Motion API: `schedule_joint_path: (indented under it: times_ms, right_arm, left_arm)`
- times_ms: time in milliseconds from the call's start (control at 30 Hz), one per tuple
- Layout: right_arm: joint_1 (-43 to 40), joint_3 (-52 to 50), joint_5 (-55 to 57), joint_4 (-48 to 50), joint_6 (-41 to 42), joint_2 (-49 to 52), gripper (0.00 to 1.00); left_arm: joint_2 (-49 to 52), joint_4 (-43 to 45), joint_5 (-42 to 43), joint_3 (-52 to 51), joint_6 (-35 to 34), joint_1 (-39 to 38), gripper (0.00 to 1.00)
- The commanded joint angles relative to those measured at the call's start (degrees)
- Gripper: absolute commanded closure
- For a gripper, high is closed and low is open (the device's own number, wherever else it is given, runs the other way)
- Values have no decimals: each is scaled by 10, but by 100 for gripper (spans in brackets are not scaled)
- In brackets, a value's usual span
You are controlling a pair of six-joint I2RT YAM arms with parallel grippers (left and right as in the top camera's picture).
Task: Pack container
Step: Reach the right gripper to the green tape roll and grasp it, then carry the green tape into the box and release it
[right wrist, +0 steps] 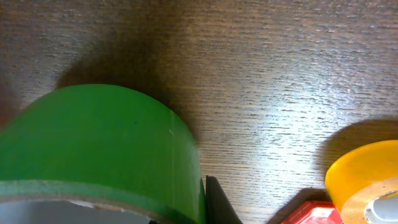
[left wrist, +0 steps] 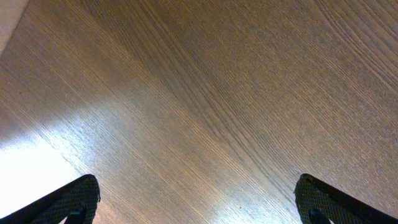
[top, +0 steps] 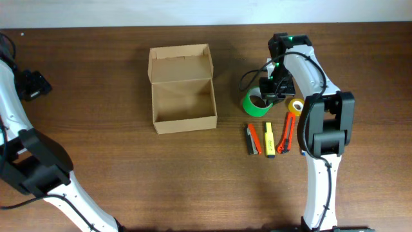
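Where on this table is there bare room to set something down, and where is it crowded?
Bare wood: left of the container, toward the left arm, and the near strip before it. Crowded: right of the container, where the green tape roll, yellow tape roll and three hand tools cluster by the right gripper.

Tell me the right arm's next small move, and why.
Probably close the right gripper on the green tape roll's wall. The right wrist view shows one finger right beside the roll's outer wall, the roll sits on the table, and the container stands open and empty. Whether the jaws already pinch the roll I cannot tell.
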Motion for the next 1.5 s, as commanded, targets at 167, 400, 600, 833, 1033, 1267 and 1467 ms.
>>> schedule_joint_path:
  times_ms: [167,400,600,833,1033,1267,1467]
  right_arm:
    - [3,249,20,-63,-26,5,96]
    - [4,478,23,-134,-24,-64,96]
    - [27,310,-15,-118,-20,-270,96]
    - [230,144,64,-44,-20,-298,96]
    - [244,144,47,-12,-20,-131,96]
    - [259,144,15,17,-25,-87,96]
    - [303,144,32,29,-27,-58,96]
  left_arm:
    - [-10,1,4,-2,9,0,0]
    - [-10,1,4,-2,9,0,0]
    - [-10,1,4,-2,9,0,0]
    - [-10,1,4,-2,9,0,0]
    - [-10,1,4,-2,9,0,0]
    - [-10,1,4,-2,9,0,0]
    - [-10,1,4,-2,9,0,0]
